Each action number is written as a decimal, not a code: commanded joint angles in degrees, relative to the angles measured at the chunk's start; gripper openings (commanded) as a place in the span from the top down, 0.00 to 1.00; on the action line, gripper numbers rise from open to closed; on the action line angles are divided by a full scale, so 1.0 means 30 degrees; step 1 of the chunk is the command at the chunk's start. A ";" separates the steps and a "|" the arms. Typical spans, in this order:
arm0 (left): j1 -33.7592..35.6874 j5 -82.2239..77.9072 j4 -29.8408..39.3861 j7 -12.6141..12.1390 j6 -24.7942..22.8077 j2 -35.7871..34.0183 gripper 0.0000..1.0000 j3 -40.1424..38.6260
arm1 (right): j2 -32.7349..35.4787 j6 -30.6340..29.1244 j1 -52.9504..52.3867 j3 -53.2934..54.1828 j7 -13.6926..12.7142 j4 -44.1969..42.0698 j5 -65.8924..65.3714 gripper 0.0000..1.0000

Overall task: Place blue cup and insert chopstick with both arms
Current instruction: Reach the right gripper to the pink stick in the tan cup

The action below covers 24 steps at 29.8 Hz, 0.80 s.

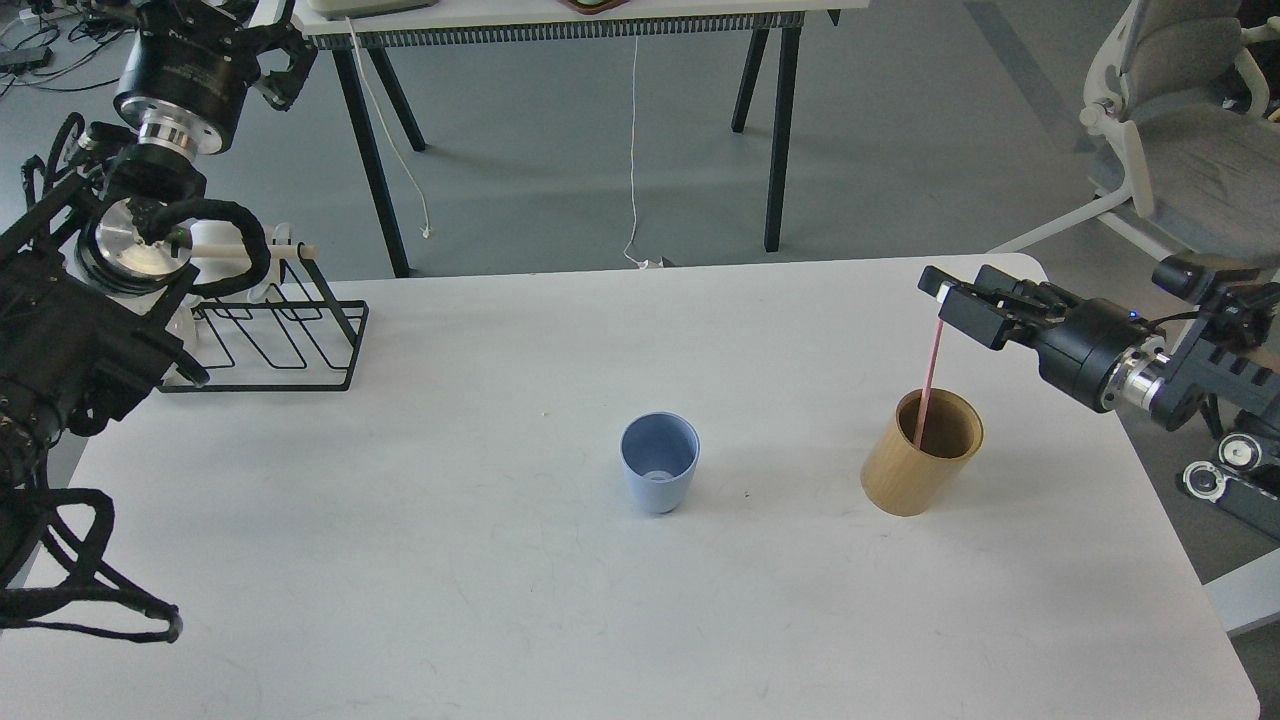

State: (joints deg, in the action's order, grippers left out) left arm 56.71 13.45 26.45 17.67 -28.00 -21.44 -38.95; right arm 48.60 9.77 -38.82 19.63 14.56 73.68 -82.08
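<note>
Under the right tool (945,300), the chopstick (929,375) stands near-upright in the holder (915,470).

- A robotics lab or office workroom, with a plain grey smooth floor (560,150).
- A white rounded tabletop (500,600) serves as the test bench, nearly bare.
- Loose black cables (40,50) lie on the floor at the far left; a thin white cord (633,150) hangs from a second white desk on black legs (560,15).
- A grey-and-white swivel office chair (1190,150) stands at the right.
</note>
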 commanded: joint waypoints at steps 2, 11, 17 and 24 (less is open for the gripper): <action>-0.0125 -0.0002 0.0001 0.0000 -0.0001 0.0204 0.00 0.0034 | -0.0175 0.0024 0.0020 -0.0800 -0.0340 0.0020 -0.0004 0.39; -0.0242 -0.0002 0.0001 -0.0029 -0.0001 0.0204 0.00 0.0151 | -0.0381 -0.0005 0.0313 -0.1268 -0.0634 -0.0009 -0.0645 0.57; -0.0242 -0.0002 0.0001 0.0000 -0.0001 0.0145 0.00 0.0151 | -0.0381 -0.0005 0.0313 -0.1943 -0.1014 -0.0039 -0.1527 0.67; -0.0242 -0.0002 0.0031 0.0000 -0.0001 0.0145 0.00 0.0180 | -0.0352 -0.0005 0.0108 -0.1943 -0.1015 -0.0038 -0.1556 0.73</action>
State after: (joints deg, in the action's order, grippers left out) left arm 55.99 13.45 26.53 17.63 -28.00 -21.01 -38.49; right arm 47.38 9.75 -38.38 13.84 11.49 73.67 -86.74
